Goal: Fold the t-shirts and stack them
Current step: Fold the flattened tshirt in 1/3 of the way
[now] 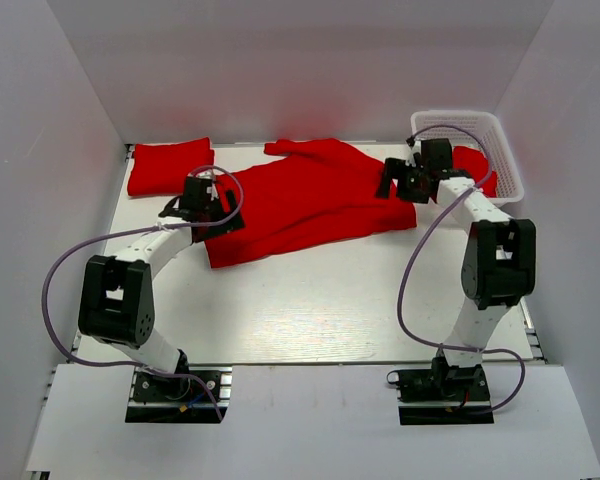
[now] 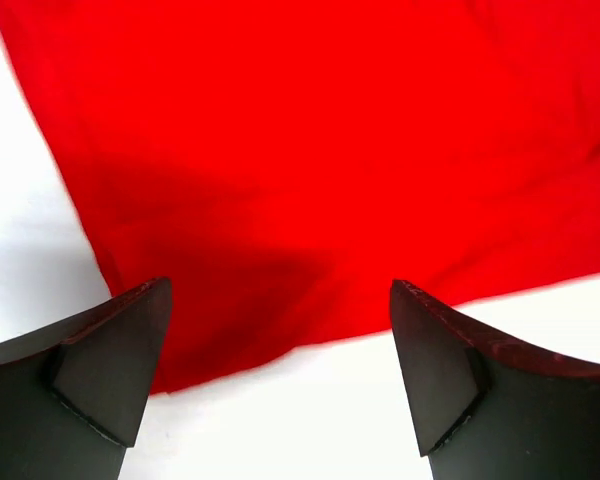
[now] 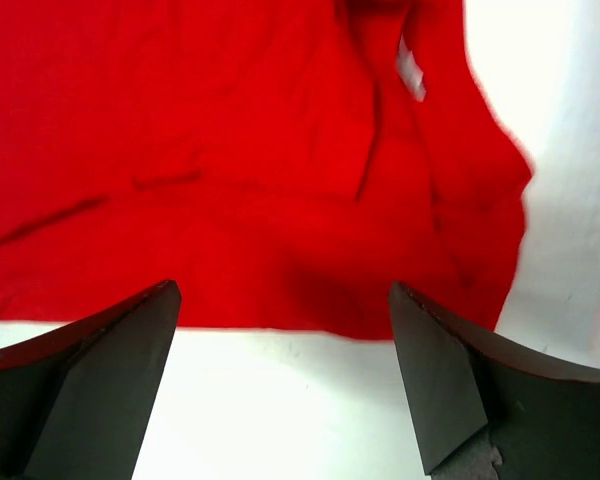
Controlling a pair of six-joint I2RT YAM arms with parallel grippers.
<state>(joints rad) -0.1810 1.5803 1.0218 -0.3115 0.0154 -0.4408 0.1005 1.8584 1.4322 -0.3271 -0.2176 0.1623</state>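
Note:
A bright red t-shirt [image 1: 300,200] lies spread across the middle of the white table. A second red t-shirt [image 1: 168,166] lies folded at the back left. More red cloth [image 1: 472,160] sits in the basket. My left gripper [image 1: 212,212] is open and empty over the spread shirt's left hem corner; the left wrist view shows that hem [image 2: 280,200] just beyond my fingertips. My right gripper [image 1: 392,186] is open and empty at the shirt's right edge; the right wrist view shows the sleeve and edge [image 3: 280,180] ahead of the fingers.
A white plastic lattice basket [image 1: 508,160] stands at the back right corner. White walls enclose the table on the left, back and right. Purple cables loop beside both arms.

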